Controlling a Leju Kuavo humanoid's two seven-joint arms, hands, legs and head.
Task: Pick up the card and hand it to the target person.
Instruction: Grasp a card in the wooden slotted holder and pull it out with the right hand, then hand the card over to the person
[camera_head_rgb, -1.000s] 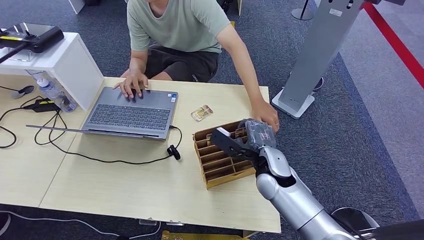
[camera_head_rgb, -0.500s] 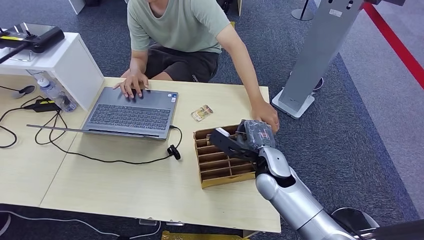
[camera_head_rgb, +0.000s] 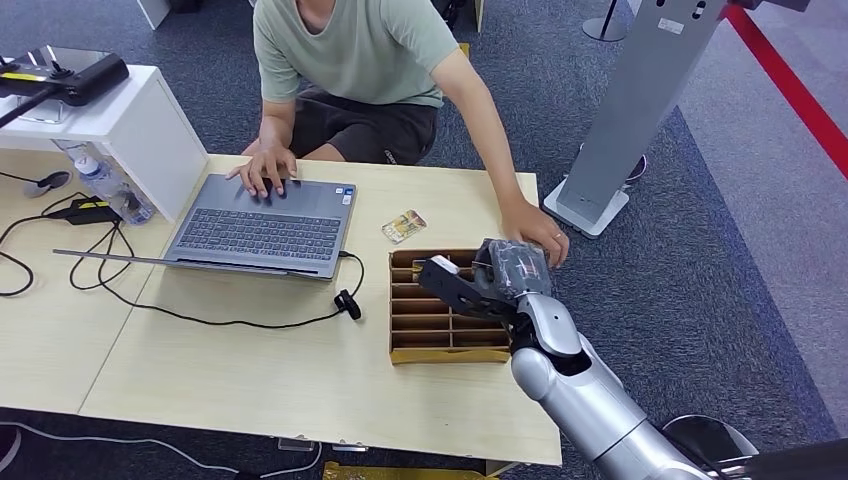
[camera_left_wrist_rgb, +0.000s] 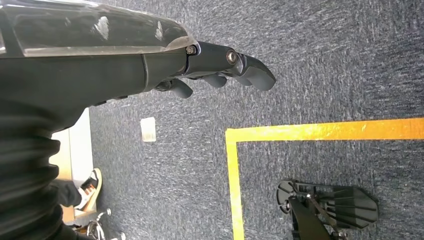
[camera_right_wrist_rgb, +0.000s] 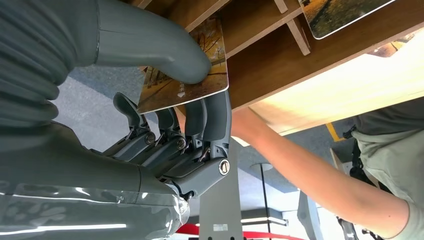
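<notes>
Right hand (camera_right_wrist_rgb: 165, 105) pinches the card (camera_right_wrist_rgb: 187, 75) between thumb and fingers (camera_right_wrist_rgb: 210, 117), over the wooden slotted box (camera_head_rgb: 440, 310) near the table's (camera_head_rgb: 250, 380) right edge. Card partly over a box slot; can't tell if it is fully clear of the dividers. Thumb presses on the printed face, fingers back it from underneath, hold sits near one short edge.

Handling, as a guess: card thin, light, stiff plastic, glossy so probably slippery. A flat pinch across both faces suits it; edge-only hold would likely slide or let it pivot. Not fragile, may flex a bit if squeezed hard. Best to leave the far end free so the person has something to grab.

Person's hand (camera_head_rgb: 540, 238) rests on the table's right edge, just beside the box and the right hand. Second card (camera_head_rgb: 403, 226) lies flat on the table between laptop (camera_head_rgb: 260, 225) and box, another one sits in a box slot (camera_right_wrist_rgb: 345, 15).

Left hand (camera_left_wrist_rgb: 220, 65) hangs over carpet, fingers loosely curled, holding nothing.
</notes>
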